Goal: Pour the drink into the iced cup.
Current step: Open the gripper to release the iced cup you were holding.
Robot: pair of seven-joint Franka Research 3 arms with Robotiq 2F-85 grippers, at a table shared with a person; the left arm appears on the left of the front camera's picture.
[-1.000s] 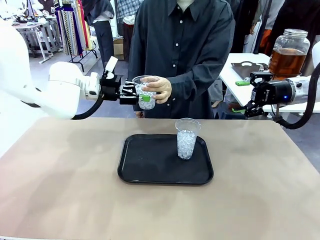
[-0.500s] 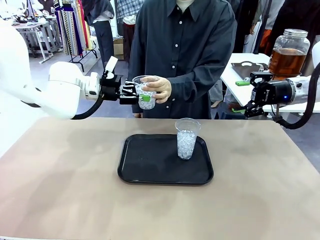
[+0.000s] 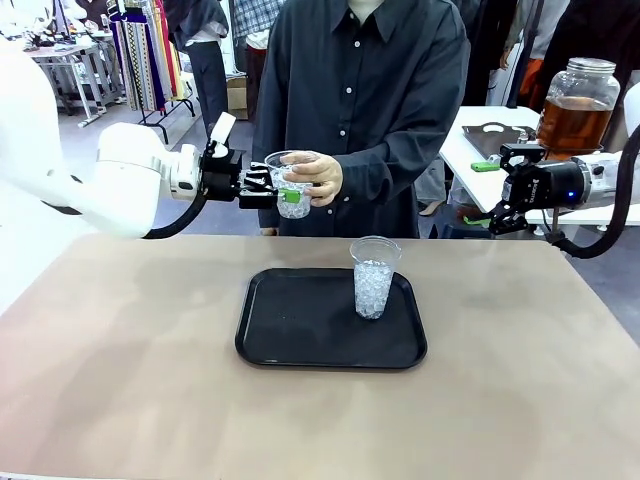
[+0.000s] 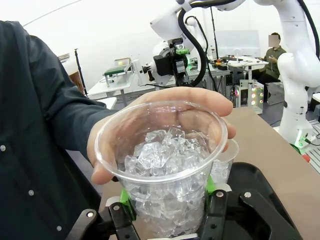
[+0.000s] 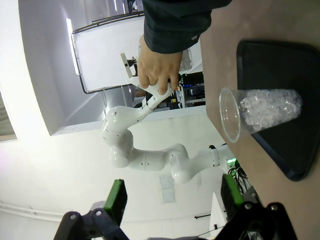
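No writing can be read anywhere; the jar [image 3: 577, 105] seems unmarked, though it stands far off.

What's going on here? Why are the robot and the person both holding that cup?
The robot's left fingers are shut on a clear cup of ice, and the person's hand holds the same cup. Another iced cup stands on the black tray. The right fingers are open and empty. The jar of brown drink stands farther back on the right, not yet poured.
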